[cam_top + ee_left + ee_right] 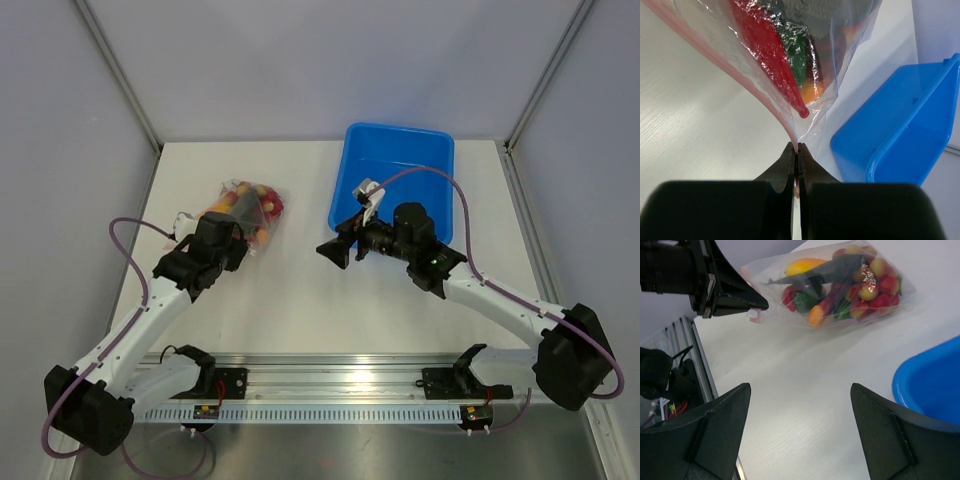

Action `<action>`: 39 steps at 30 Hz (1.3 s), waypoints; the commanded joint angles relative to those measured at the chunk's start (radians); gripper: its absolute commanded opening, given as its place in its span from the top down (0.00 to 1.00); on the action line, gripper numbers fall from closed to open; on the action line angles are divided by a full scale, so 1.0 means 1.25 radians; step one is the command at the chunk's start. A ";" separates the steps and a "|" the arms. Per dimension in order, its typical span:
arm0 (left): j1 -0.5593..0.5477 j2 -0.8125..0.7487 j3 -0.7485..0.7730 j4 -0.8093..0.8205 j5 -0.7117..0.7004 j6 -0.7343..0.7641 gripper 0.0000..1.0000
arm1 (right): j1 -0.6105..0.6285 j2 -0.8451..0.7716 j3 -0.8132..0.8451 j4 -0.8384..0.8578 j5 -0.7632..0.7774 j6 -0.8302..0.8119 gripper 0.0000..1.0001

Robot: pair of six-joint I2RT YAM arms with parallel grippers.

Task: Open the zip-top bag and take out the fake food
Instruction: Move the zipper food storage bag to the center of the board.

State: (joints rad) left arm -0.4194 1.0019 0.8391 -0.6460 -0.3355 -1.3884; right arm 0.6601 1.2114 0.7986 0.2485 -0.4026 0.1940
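Note:
The clear zip-top bag point(248, 207) hangs from my left gripper at the left, full of fake food point(840, 285): red pepper point(767, 47), green cucumber point(797, 62), orange pieces, red grapes, a grey fish. My left gripper point(798, 146) is shut on the bag's pink zipper strip point(730, 67) at its corner; in the top view it point(247, 246) sits at the bag's near edge. My right gripper point(800, 390) is open and empty, high over bare table right of the bag, its jaws wide apart; in the top view it point(335, 250) points left.
A blue plastic tub point(393, 185) stands at the back right, just behind my right wrist; its rim shows in the left wrist view point(910, 135) and the right wrist view point(930, 390). A metal rail point(340, 385) runs along the near edge.

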 commanded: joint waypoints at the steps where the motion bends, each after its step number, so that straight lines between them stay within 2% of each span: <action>1: -0.008 -0.054 0.027 -0.002 0.013 0.022 1.00 | 0.049 0.046 0.069 0.033 0.024 -0.123 0.12; 4: -0.009 -0.084 0.000 0.001 0.011 0.010 1.00 | 0.069 0.096 0.084 0.067 0.036 -0.150 0.14; 9: -0.013 -0.092 0.038 -0.048 0.023 0.025 1.00 | 0.085 0.119 0.011 0.267 0.030 -0.230 0.17; 13: -0.019 -0.107 0.006 -0.005 0.085 0.018 1.00 | 0.132 0.143 -0.028 0.382 0.033 -0.278 0.18; 16: -0.022 -0.102 0.000 0.031 0.117 0.037 1.00 | 0.164 0.161 -0.025 0.391 0.048 -0.291 0.19; 19: -0.024 -0.096 0.004 0.017 0.108 0.047 1.00 | 0.225 0.177 -0.030 0.395 0.106 -0.367 0.21; 23: -0.030 -0.114 -0.002 0.022 0.104 0.047 1.00 | 0.258 0.208 -0.033 0.404 0.126 -0.403 0.23; 25: -0.040 -0.123 -0.002 0.022 0.105 0.048 1.00 | 0.261 0.228 -0.024 0.403 0.128 -0.417 0.30; 26: -0.045 -0.127 0.005 0.026 0.108 0.059 1.00 | 0.262 0.232 -0.019 0.399 0.129 -0.425 0.37; 27: -0.059 -0.123 0.011 0.021 0.106 0.064 1.00 | 0.262 0.237 -0.013 0.400 0.131 -0.425 0.39; 30: -0.085 -0.122 0.032 -0.008 0.077 0.063 1.00 | 0.265 0.246 -0.009 0.404 0.136 -0.442 0.41; 39: -0.122 -0.116 0.036 -0.013 0.079 0.060 1.00 | 0.276 0.274 -0.009 0.447 0.136 -0.475 0.37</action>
State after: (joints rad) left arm -0.5583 0.8665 0.8318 -0.6903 -0.2432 -1.3315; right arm 0.9886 1.5330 0.7605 0.7338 -0.2451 -0.3569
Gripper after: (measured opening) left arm 0.012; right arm 0.630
